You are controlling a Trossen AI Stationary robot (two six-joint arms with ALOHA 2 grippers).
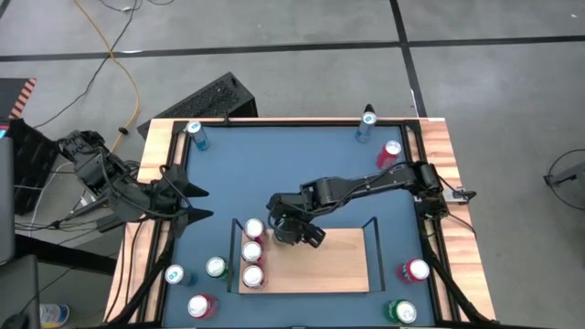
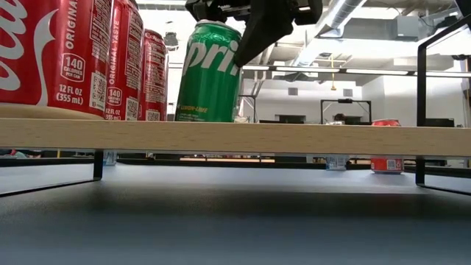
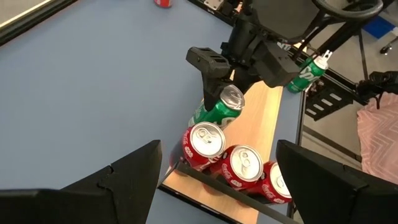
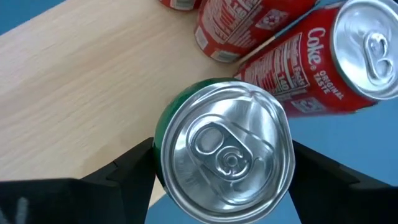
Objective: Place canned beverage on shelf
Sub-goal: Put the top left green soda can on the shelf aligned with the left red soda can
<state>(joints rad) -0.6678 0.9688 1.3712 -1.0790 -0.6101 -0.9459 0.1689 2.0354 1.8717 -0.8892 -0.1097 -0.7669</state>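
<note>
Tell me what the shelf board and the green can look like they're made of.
Shelf board: pale wood, matte, with fine grain lines; solid or veneer, can't tell. Green can: metal, likely aluminium, with a bright brushed silver top, pull tab and glossy printed green side.

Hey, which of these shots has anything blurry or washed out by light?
Low view: the nearest red can is cropped, and the ceiling lights behind look bright. Right wrist view: the green can fills the frame, its silver top glinting and the red cans beyond soft. High view: evenly lit, the shelf clear.
</note>
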